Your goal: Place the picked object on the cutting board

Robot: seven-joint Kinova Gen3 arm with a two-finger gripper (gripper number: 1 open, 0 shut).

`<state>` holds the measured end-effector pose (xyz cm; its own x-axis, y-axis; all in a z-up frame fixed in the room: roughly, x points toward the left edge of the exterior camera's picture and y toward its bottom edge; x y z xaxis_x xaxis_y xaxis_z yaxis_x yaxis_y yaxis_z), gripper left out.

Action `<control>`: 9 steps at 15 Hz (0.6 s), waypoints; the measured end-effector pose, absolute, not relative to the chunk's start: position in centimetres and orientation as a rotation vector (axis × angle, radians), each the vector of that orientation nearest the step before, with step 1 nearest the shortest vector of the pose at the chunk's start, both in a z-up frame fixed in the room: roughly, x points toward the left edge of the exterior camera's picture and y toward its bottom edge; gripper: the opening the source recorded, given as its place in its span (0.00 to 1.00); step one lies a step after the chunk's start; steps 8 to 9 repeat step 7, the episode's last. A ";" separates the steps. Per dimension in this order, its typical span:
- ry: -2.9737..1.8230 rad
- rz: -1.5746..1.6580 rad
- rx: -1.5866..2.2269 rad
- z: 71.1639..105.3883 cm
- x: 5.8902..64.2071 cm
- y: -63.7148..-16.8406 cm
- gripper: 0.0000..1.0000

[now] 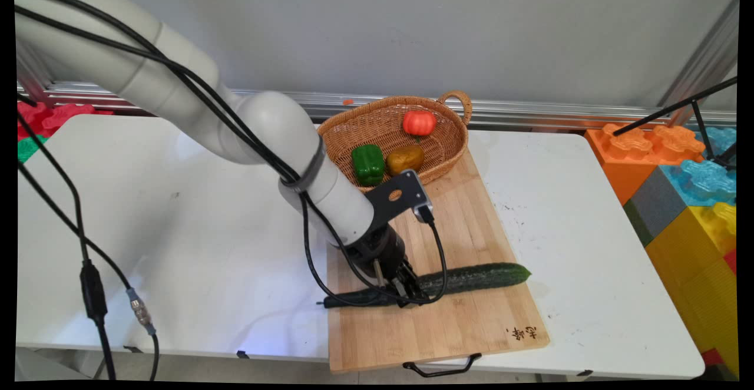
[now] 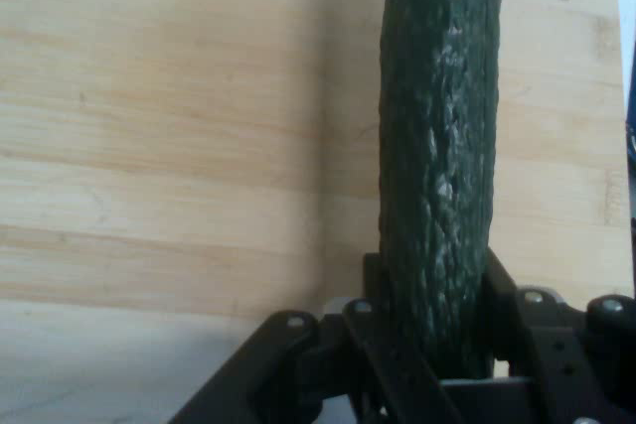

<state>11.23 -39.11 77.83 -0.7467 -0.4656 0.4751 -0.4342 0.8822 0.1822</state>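
A long dark green cucumber (image 1: 471, 276) lies across the wooden cutting board (image 1: 465, 325), its left end reaching past the board's left edge. My black gripper (image 1: 406, 288) is down on the cucumber's left part, shut on it. In the hand view the bumpy cucumber (image 2: 439, 146) runs up from between the two fingers (image 2: 502, 295), which press on both its sides, with the board (image 2: 179, 146) beneath it.
A wicker basket (image 1: 450, 148) stands at the board's far end, holding a green pepper (image 1: 368, 164), a brown potato (image 1: 405, 159) and an orange-red pumpkin (image 1: 419, 122). Large coloured blocks (image 1: 686, 201) stand off the table's right side. Black cables hang at the left.
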 end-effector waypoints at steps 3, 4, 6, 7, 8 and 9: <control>-2.514 -0.092 0.649 76.9 11.0 -39.2 1.00; -2.508 -0.093 0.647 76.9 10.9 -39.3 1.00; -2.500 -0.092 0.644 77.0 10.9 -39.5 1.00; -2.495 -0.090 0.641 77.3 11.0 -39.6 1.00; -2.495 -0.090 0.641 77.3 11.0 -39.6 1.00; -2.495 -0.090 0.641 77.3 11.0 -39.6 1.00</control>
